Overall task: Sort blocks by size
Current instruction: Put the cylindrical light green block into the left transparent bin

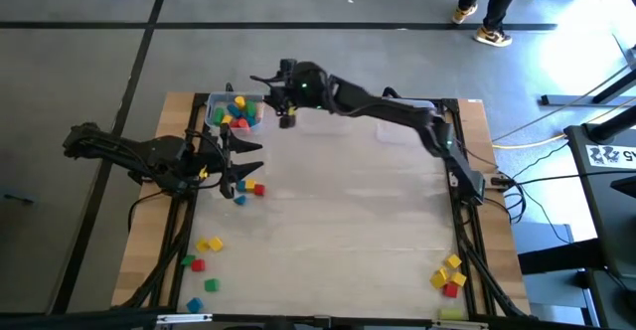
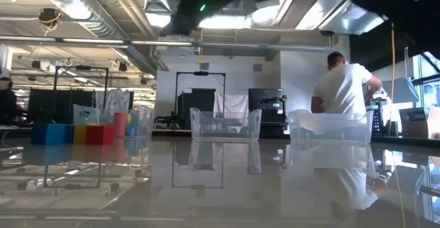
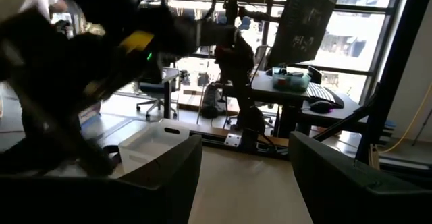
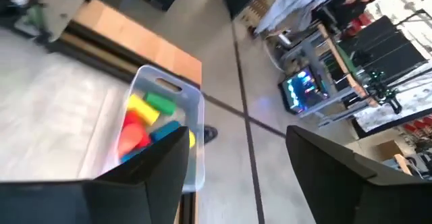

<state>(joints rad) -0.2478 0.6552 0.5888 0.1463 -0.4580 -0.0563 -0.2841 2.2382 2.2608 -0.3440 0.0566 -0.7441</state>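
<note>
A pale table with wooden edges stands on a grey floor, and the low view looks across it into a workshop where a person in a white shirt faces away.

At the table's far left corner sits a clear bin holding a heap of blocks, red, yellow, green and blue; the right wrist view shows the same bin with its blocks inside. The right gripper reaches across the table and hangs just beside this bin, its two fingers standing well apart with nothing between them.

The left gripper hovers over the table's left side, fingers spread wide and empty. Just beside its tip lie a few loose blocks, red, yellow and what looks like a blue one partly hidden by the fingers.

More blocks are scattered near the front left corner, and a small cluster of yellow and red ones lies at the front right. In the low view, a row of blue, yellow and red cubes stands at the left.
</note>
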